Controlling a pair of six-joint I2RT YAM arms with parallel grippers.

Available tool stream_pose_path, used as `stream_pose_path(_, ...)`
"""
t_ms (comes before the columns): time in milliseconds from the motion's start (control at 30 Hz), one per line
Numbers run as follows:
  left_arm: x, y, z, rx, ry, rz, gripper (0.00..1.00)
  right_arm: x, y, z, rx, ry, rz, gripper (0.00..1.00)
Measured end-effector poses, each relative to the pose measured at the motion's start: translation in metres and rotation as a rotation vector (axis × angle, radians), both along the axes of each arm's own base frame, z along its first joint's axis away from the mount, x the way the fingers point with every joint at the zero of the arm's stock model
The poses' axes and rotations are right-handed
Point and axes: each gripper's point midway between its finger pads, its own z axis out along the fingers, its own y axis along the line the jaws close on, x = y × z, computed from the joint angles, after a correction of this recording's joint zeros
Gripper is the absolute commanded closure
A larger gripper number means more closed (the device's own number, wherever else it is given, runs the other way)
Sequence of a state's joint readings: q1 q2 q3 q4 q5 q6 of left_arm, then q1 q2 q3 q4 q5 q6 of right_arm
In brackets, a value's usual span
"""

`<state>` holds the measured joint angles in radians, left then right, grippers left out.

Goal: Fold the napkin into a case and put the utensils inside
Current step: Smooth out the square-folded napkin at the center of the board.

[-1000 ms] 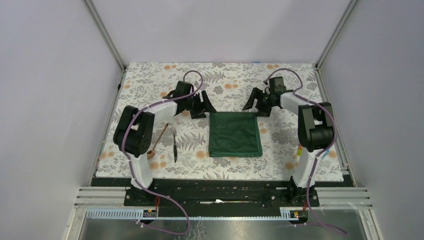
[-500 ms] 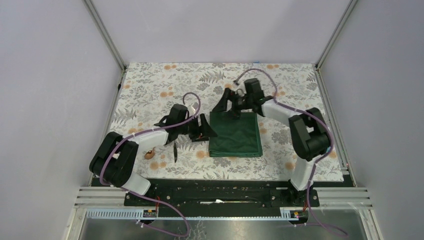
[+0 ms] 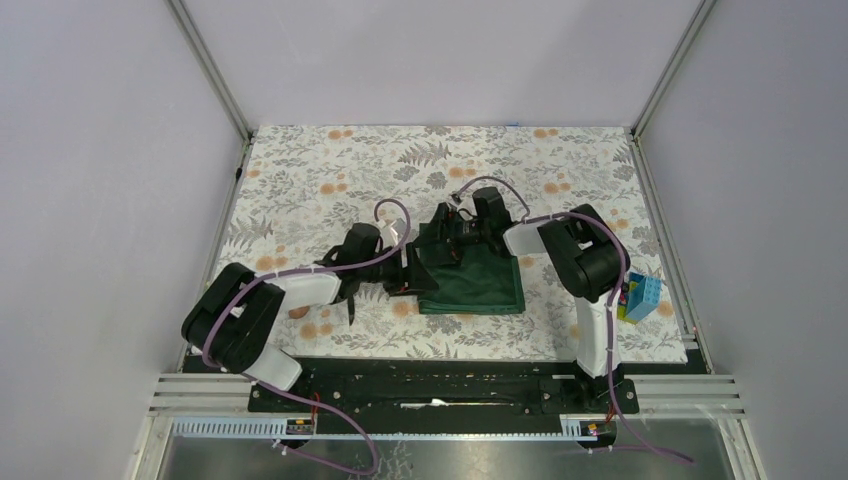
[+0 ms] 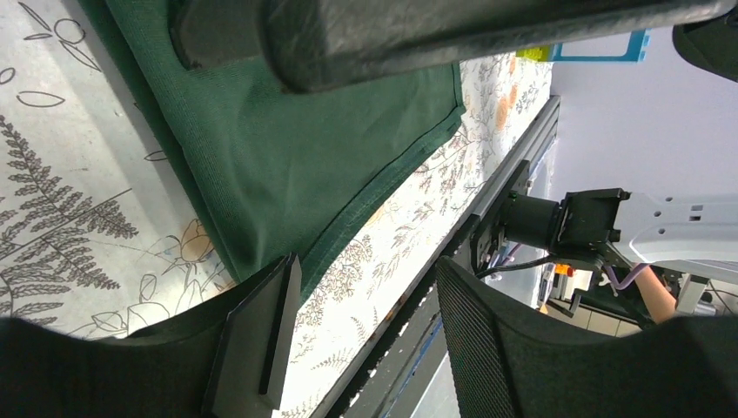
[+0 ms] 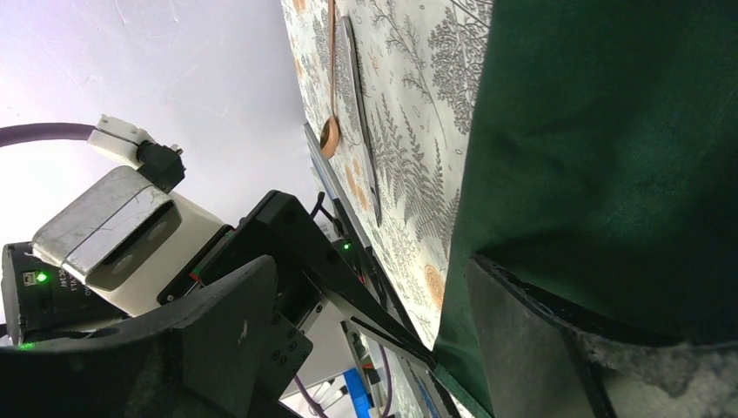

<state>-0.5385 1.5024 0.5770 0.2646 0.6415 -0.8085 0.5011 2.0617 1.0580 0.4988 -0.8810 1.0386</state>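
While not yet folded narrow, shows the napkin (image 3: 472, 283) flat on the worktop (image 3: 320, 170), left claw (image 4: 365, 279) and right claw (image 5: 374, 270) spread apart, empty, at its left edge, presumably for folding. Spoon (image 5: 329, 137) and knife (image 5: 359, 113) left of napkin, clear.

- We see the napkin (image 3: 470, 278) lying flat on the tablecloth (image 3: 330, 170), about mid-width and toward the near side.
- The knife (image 3: 351, 300) lies left of the napkin, apart from it.
- The spoon (image 3: 298, 311) lies just left of the knife, mostly hidden under the left arm (image 3: 300, 285).
- The left gripper (image 3: 412, 272) is at the napkin's left edge, and the right gripper (image 3: 437, 240) is over its far left corner.
- We find the toy blocks (image 3: 640, 297) near the tablecloth's right edge, well right of the napkin, just beside the right arm (image 3: 585, 260).
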Motion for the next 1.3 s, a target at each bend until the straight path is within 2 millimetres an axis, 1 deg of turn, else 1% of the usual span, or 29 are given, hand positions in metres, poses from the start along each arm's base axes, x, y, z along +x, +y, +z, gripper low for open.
stream_pose_path(167,-0.003,-0.001,-0.008,0.006,0.003,-0.012,0.38,-0.005,0.001,-0.012,0.015,0.026,-0.002,0.16)
stream_pose_path(333,-0.018,0.000,-0.019,0.007,0.027,-0.027,0.38,-0.006,0.002,-0.020,0.025,0.042,0.002,0.16)
stream_pose_path(667,-0.048,0.003,-0.035,-0.010,0.091,-0.036,0.38,0.003,0.008,-0.021,0.053,-0.003,0.002,0.17)
stream_pose_path(867,-0.053,0.003,-0.032,-0.015,0.091,-0.040,0.33,0.006,0.009,-0.022,0.044,-0.002,0.004,0.17)
stream_pose_path(933,-0.057,0.004,-0.023,-0.005,0.079,-0.048,0.31,0.006,0.009,-0.022,0.041,-0.002,0.006,0.17)
stream_pose_path(1000,-0.054,0.002,-0.005,-0.014,0.037,-0.061,0.30,0.005,0.008,-0.021,0.034,0.007,0.007,0.16)
stream_pose_path(1100,-0.037,-0.009,0.034,-0.042,-0.062,-0.075,0.31,0.001,0.008,-0.017,0.023,0.021,0.010,0.16)
stream_pose_path(1167,-0.024,-0.016,0.054,-0.055,-0.126,-0.075,0.33,-0.001,0.009,-0.013,0.020,0.021,0.016,0.16)
stream_pose_path(1233,-0.013,-0.020,0.062,-0.058,-0.165,-0.073,0.34,-0.003,0.012,-0.010,0.019,0.019,0.025,0.16)
stream_pose_path(1267,-0.009,-0.022,0.061,-0.054,-0.170,-0.072,0.35,-0.004,0.014,-0.008,0.020,0.016,0.030,0.16)
stream_pose_path(1300,-0.006,-0.022,0.055,-0.044,-0.163,-0.072,0.36,-0.004,0.016,-0.007,0.021,0.013,0.033,0.16)
